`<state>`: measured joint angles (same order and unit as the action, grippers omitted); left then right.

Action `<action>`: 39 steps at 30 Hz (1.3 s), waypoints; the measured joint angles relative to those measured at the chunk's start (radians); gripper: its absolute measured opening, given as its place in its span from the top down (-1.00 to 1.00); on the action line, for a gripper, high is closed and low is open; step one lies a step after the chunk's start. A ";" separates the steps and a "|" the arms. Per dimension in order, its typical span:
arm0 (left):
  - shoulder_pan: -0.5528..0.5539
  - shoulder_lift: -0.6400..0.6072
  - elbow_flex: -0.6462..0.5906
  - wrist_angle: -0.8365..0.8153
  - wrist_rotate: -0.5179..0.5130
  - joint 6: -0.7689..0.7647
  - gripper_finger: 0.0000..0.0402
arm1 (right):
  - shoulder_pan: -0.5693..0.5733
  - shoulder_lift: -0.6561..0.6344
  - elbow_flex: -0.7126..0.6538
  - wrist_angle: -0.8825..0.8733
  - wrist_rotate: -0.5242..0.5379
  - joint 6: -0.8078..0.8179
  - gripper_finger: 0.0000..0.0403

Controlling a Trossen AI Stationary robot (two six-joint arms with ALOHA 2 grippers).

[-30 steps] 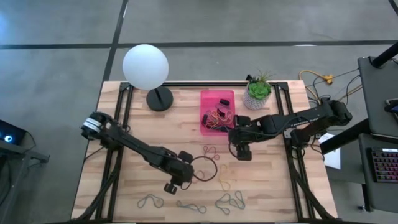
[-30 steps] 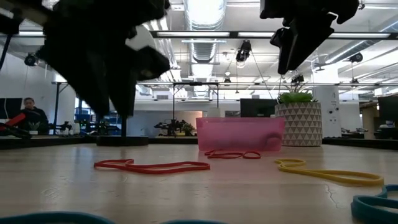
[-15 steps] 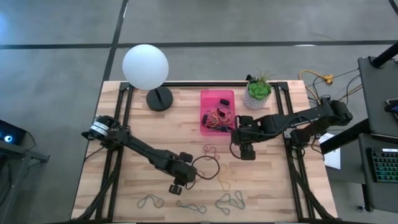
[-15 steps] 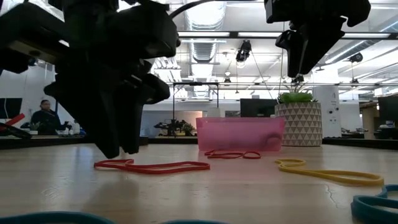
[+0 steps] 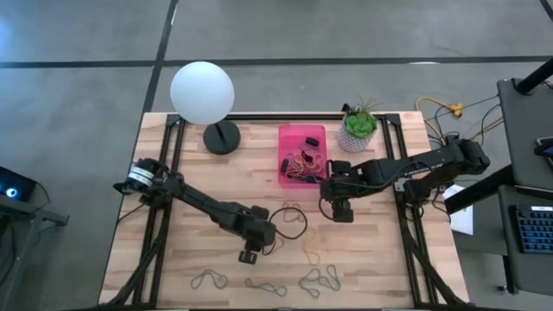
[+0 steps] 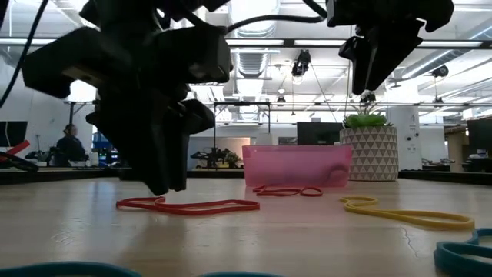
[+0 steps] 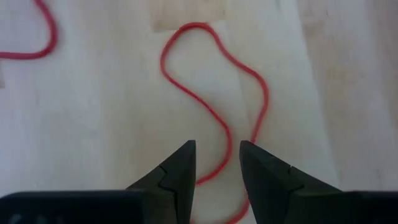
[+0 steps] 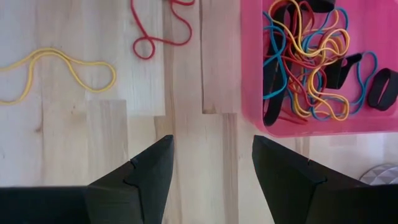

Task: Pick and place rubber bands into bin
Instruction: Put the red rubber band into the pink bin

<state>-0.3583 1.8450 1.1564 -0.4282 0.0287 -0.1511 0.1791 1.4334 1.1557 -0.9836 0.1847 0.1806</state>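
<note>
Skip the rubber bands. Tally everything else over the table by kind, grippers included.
White globe lamp on black base: 1
White pot with green plant: 1
Translucent pink plastic bin: 1
Grippers: 2, left gripper and right gripper
Total: 5

Both arms are black, built of jointed tubular segments. The left arm (image 5: 194,200) has a silver-ringed joint at its base end, at nine o'clock on the table, and a thin black cable looping by its wrist. The left gripper (image 7: 216,165) and right gripper (image 8: 211,165) each show two dark, wedge-shaped fingers with notched inner edges
</note>
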 joint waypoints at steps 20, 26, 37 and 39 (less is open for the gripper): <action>-0.008 0.047 0.002 0.003 0.082 0.001 0.46 | 0.000 0.000 -0.001 0.003 0.029 0.045 -0.02; 0.001 0.048 0.004 0.005 0.069 0.001 0.46 | 0.000 0.000 -0.012 0.004 0.029 0.045 -0.02; 0.080 0.057 0.002 0.008 0.023 0.057 0.46 | 0.000 0.001 -0.063 0.007 0.028 0.065 -0.02; 0.093 0.062 0.002 0.006 0.027 0.061 0.46 | 0.000 0.001 -0.071 0.005 0.028 0.074 -0.02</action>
<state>-0.2657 1.9075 1.1587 -0.4220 0.0553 -0.0899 0.1787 1.4342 1.0843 -0.9782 0.2123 0.2548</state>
